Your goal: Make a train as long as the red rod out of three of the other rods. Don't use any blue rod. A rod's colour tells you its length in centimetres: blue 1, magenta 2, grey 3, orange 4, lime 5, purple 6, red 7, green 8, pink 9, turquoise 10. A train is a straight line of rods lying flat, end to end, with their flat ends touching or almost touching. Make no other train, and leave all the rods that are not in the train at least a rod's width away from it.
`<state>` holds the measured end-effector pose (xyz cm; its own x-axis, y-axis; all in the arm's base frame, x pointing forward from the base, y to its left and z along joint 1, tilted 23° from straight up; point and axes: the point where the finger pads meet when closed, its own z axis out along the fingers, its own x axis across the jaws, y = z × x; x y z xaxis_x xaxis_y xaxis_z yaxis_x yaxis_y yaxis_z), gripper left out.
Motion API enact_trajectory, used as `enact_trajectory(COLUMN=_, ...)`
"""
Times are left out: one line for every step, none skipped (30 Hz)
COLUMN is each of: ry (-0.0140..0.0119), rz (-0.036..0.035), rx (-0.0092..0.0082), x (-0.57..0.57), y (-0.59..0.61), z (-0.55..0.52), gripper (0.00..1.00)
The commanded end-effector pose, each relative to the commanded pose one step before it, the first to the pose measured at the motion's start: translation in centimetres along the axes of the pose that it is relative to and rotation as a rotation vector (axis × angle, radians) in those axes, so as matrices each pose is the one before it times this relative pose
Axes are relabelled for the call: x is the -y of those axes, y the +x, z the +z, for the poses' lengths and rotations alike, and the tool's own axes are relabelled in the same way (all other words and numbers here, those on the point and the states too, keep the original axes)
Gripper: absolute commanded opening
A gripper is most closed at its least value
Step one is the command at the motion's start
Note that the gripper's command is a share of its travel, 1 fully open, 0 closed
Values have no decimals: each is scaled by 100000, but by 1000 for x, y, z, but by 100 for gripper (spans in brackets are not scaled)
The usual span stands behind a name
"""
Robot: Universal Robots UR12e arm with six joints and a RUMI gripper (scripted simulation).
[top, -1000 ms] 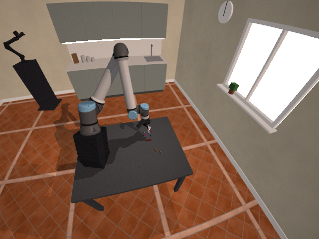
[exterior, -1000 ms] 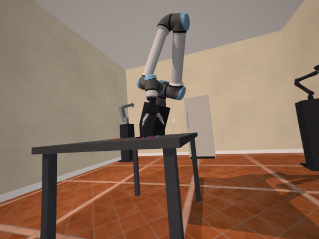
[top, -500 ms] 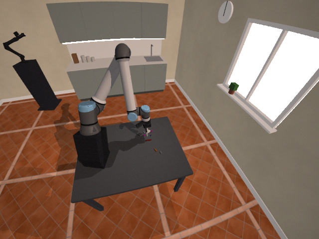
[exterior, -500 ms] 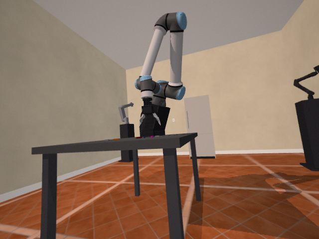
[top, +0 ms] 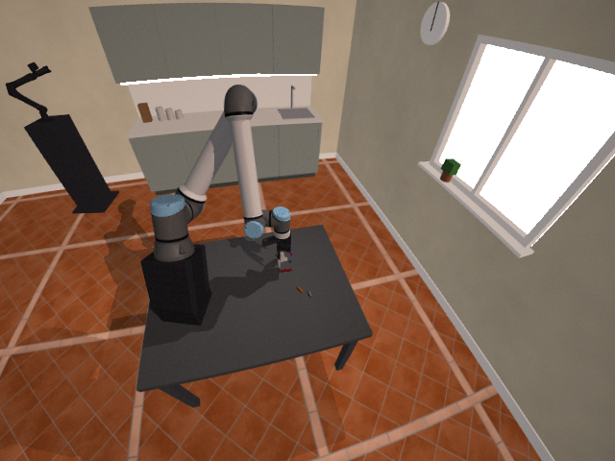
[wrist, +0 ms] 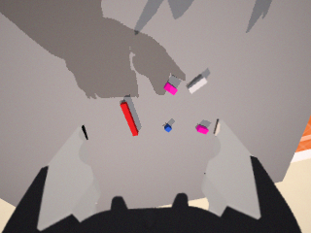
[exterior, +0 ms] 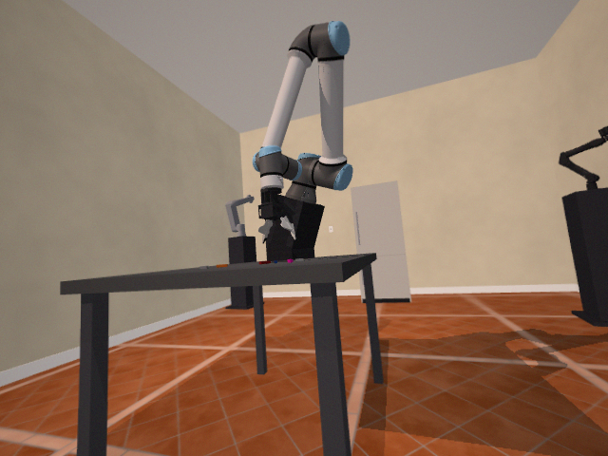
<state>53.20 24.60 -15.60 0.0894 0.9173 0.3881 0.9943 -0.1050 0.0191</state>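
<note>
In the wrist view a red rod lies flat on the dark table. A small blue rod lies to its right. One magenta rod lies close to my right fingertip, and a second magenta rod lies farther off, next to a grey rod. My gripper is open and empty and hangs above these rods. In the top view the gripper is above the red rod. An orange rod and another grey rod lie apart from the group.
The robot base stands on a black pedestal at the table's left side. The table's far edge is close on the right in the wrist view.
</note>
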Motion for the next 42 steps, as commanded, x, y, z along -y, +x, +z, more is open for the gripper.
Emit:
enact_trajectory(ry=-427, rz=13439, rx=381, x=-261, y=-805, z=-28, gripper=100)
enact_trajectory(ry=3, rz=5257, rx=-1, x=-136, y=-316, z=1, gripper=100)
enact_trajectory(ry=1, rz=2215, rx=-1, x=-65, y=-130, z=0, gripper=100)
enact_trajectory(ry=2, rz=2782, rx=-2, x=-85, y=-161, z=0, gripper=100)
enact_trajectory(ry=2, rz=3023, rx=-3, x=-98, y=-172, z=0, gripper=100)
enact_trajectory(ry=2, rz=2983, rx=-4, x=-102, y=-167, z=0, gripper=100)
enact_trajectory(ry=2, rz=2963, rx=-4, x=-106, y=-163, z=0, gripper=100)
enact_trajectory(ry=3, rz=2965, rx=-5, x=-112, y=-160, z=0, gripper=100)
enact_trajectory(ry=3, rz=2967, rx=-6, x=-117, y=-157, z=0, gripper=100)
enact_trajectory(ry=3, rz=2966, rx=-6, x=-122, y=-154, z=-1, gripper=100)
enact_trajectory(ry=4, rz=2968, rx=-7, x=-127, y=-150, z=-1, gripper=100)
enact_trajectory(ry=4, rz=2965, rx=-7, x=-131, y=-147, z=-1, gripper=100)
enact_trajectory(ry=5, rz=2967, rx=-8, x=-136, y=-143, z=-1, gripper=100)
enact_trajectory(ry=5, rz=2967, rx=-9, x=-141, y=-139, z=-1, gripper=100)
enact_trajectory(ry=6, rz=2966, rx=-9, x=-145, y=-135, z=-1, gripper=100)
enact_trajectory(ry=0, rz=0, rx=0, x=0, y=0, z=0, gripper=100)
enact_trajectory(ry=0, rz=0, rx=0, x=0, y=0, z=0, gripper=100)
enact_trajectory(ry=10, rz=4794, rx=-16, x=-242, y=-212, z=-2, gripper=100)
enact_trajectory(ry=12, rz=4688, rx=-17, x=-248, y=-197, z=-3, gripper=100)
enact_trajectory(ry=9, rz=3195, rx=-12, x=-175, y=-127, z=-2, gripper=100)
enact_trajectory(ry=8, rz=2635, rx=-10, x=-148, y=-100, z=-2, gripper=100)
enact_trajectory(ry=10, rz=2950, rx=-12, x=-170, y=-108, z=-2, gripper=100)
enact_trajectory(ry=10, rz=2992, rx=-12, x=-176, y=-105, z=-2, gripper=100)
enact_trajectory(ry=11, rz=2968, rx=-13, x=-178, y=-99, z=-2, gripper=100)
enact_trajectory(ry=12, rz=2966, rx=-13, x=-181, y=-94, z=-2, gripper=100)
enact_trajectory(ry=13, rz=2966, rx=-13, x=-184, y=-90, z=-3, gripper=100)
enact_trajectory(ry=13, rz=2967, rx=-13, x=-187, y=-85, z=-3, gripper=100)
enact_trajectory(ry=14, rz=2966, rx=-14, x=-190, y=-80, z=-3, gripper=100)
enact_trajectory(ry=15, rz=2966, rx=-14, x=-193, y=-75, z=-3, gripper=100)
enact_trajectory(ry=16, rz=2967, rx=-14, x=-196, y=-69, z=-3, gripper=100)
enact_trajectory(ry=17, rz=2966, rx=-14, x=-199, y=-64, z=-3, gripper=100)
enact_trajectory(ry=18, rz=2966, rx=-14, x=-201, y=-59, z=-3, gripper=100)
enact_trajectory(ry=0, rz=0, rx=0, x=0, y=0, z=0, gripper=100)
enact_trajectory(ry=0, rz=0, rx=0, x=0, y=0, z=0, gripper=100)
enact_trajectory(ry=19, rz=3010, rx=-14, x=-206, y=-54, z=-4, gripper=100)
enact_trajectory(ry=19, rz=2822, rx=-13, x=-196, y=-46, z=-3, gripper=100)
enact_trajectory(ry=18, rz=2631, rx=-13, x=-184, y=-38, z=-3, gripper=100)
enact_trajectory(ry=18, rz=2439, rx=-12, x=-172, y=-31, z=-3, gripper=100)
enact_trajectory(ry=17, rz=2246, rx=-11, x=-159, y=-25, z=-3, gripper=100)
enact_trajectory(ry=16, rz=2054, rx=-10, x=-147, y=-20, z=-3, gripper=100)
enact_trajectory(ry=15, rz=1864, rx=-9, x=-134, y=-16, z=-3, gripper=100)
enact_trajectory(ry=14, rz=1675, rx=-8, x=-121, y=-12, z=-2, gripper=100)
